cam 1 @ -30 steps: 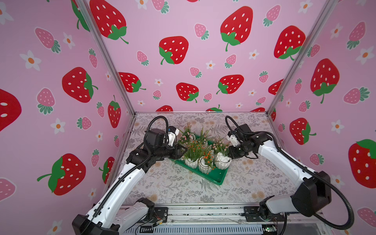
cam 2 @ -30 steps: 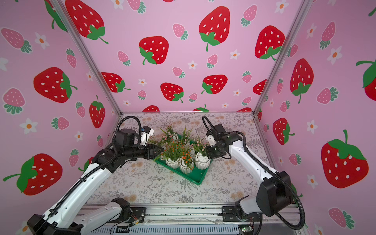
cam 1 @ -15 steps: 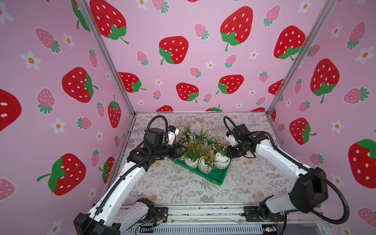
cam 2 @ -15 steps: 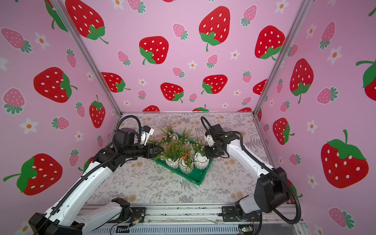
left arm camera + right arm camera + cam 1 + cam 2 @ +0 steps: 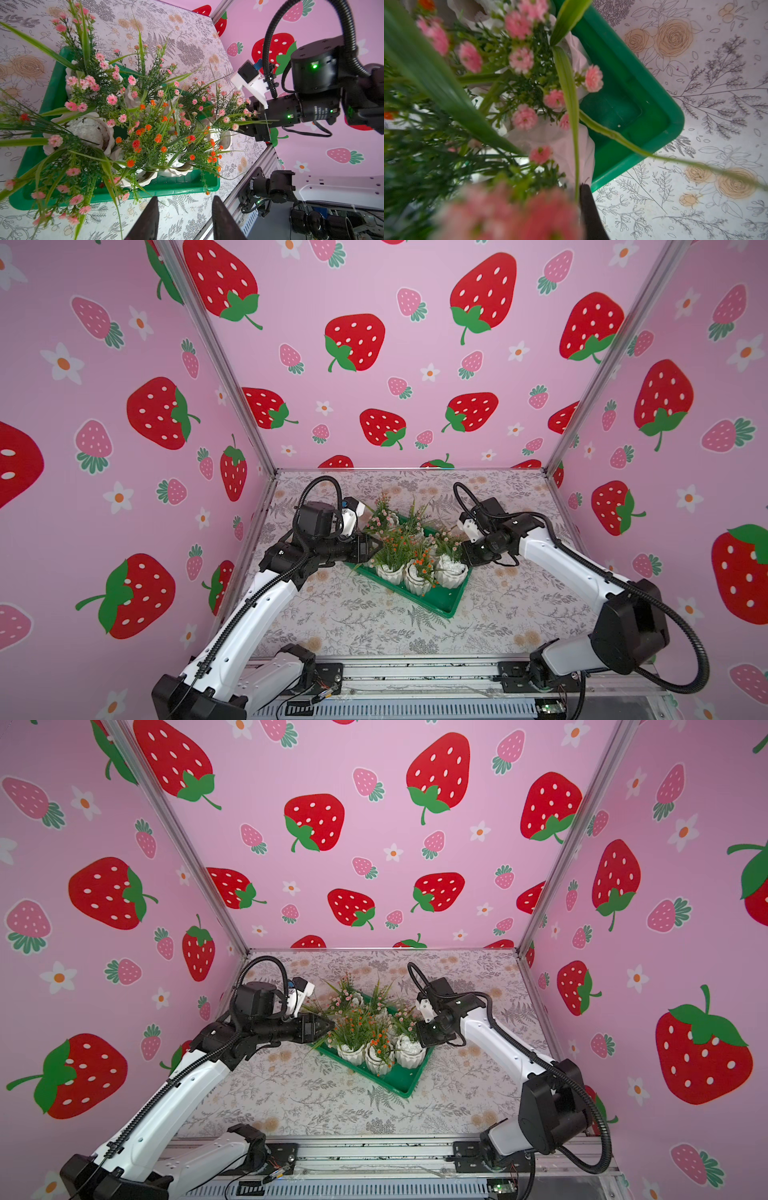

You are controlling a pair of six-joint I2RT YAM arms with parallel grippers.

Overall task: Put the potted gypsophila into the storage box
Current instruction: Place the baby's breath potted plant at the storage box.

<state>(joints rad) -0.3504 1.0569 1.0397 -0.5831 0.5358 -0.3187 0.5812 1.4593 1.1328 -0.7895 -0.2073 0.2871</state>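
The storage box [image 5: 436, 605] is a shallow green tray lying at an angle mid-table, seen in both top views [image 5: 395, 1083]. Several potted gypsophila stand packed inside it: white ribbed pots [image 5: 390, 572] [image 5: 451, 572] with pink [image 5: 112, 99] and orange [image 5: 158, 138] flowers. My left gripper [image 5: 376, 549] [image 5: 185, 199] is open and empty, high up at the tray's left end. My right gripper [image 5: 419, 1036] [image 5: 579, 187] is at the tray's right end, against the sprigs of a pot [image 5: 562, 145]. One dark finger [image 5: 588, 207] shows; blurred flowers hide the other.
The floral tablecloth [image 5: 353, 622] runs out on all sides of the tray. Pink strawberry walls close in the left, back and right. A metal rail [image 5: 415, 672] with the arm bases lines the front edge.
The right arm has edged slightly left toward the pots. The left arm has hardly moved. Neither gripper's opening has changed.
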